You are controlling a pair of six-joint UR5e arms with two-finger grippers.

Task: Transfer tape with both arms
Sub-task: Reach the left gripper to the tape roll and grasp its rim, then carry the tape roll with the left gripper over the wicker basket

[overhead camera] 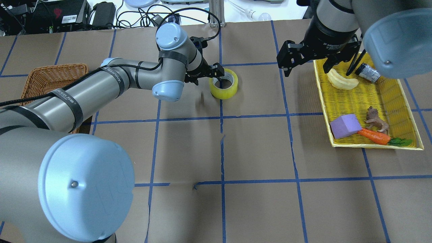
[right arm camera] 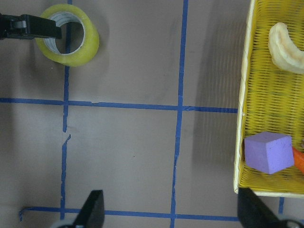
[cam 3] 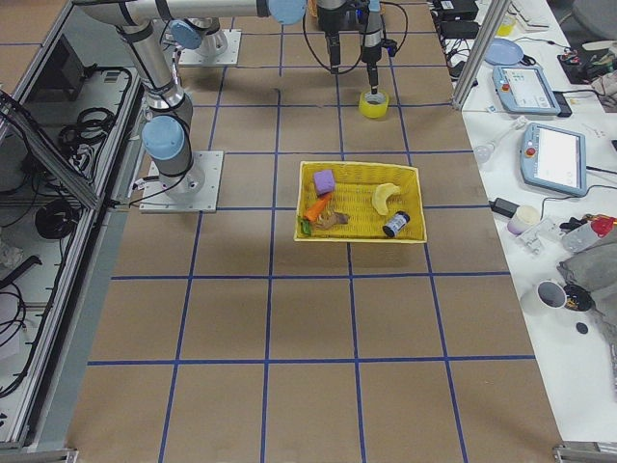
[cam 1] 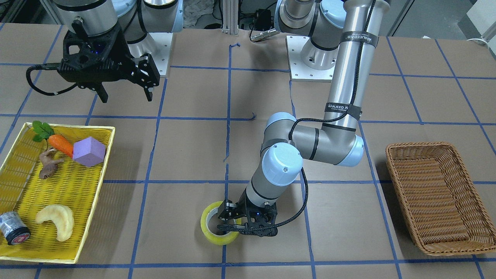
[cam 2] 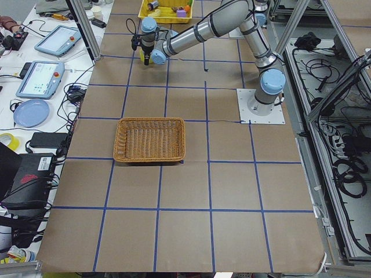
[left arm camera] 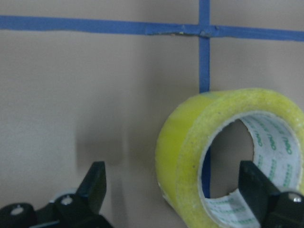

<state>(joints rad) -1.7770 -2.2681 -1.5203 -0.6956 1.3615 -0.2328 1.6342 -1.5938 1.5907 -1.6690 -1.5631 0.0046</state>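
Note:
The tape (cam 1: 217,234), a yellowish roll with a grey-white core, lies flat on the brown table at a blue grid line; it also shows in the overhead view (overhead camera: 225,88). My left gripper (cam 1: 228,222) is open and low at the roll. In the left wrist view one of its fingers (left arm camera: 95,185) is outside the tape (left arm camera: 190,156) and the other is inside the ring's hole, so they straddle the wall. My right gripper (cam 1: 126,93) is open and empty, held high near the yellow tray; in its wrist view the tape (right arm camera: 71,52) is at the upper left.
A yellow tray (cam 1: 101,174) holds a carrot (cam 1: 61,144), a purple block (cam 1: 88,151), a pale banana shape (cam 1: 56,221), a brown figure and a small grey cylinder (cam 1: 13,228). An empty wicker basket (cam 1: 416,144) stands on my left side.

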